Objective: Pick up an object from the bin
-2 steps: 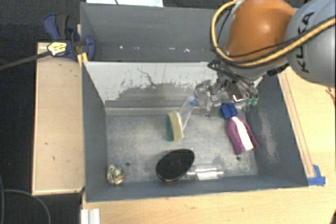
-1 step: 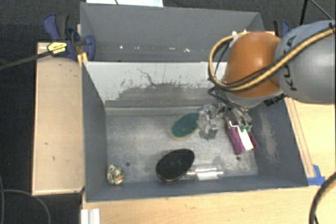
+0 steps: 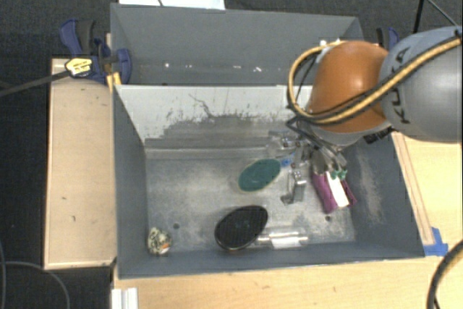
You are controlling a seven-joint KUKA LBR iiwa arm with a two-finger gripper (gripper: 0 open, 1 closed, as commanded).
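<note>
Gripper [image 3: 296, 184] low in bin [image 3: 202, 61]; teal oval [image 3: 258, 174] at its 9 o'clock, purple marker [image 3: 331, 193] at 3 o'clock; how open it is, can't tell.

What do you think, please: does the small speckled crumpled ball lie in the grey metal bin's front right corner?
Not quite: the camera view shows the small speckled crumpled ball lying in the grey metal bin's front left corner, not the right.

Grey arm [image 3: 432, 94] in from the right, orange wrist cover [image 3: 346, 79] and looped cables [image 3: 294, 81] above a low, downward pincer [image 3: 295, 188].
</note>
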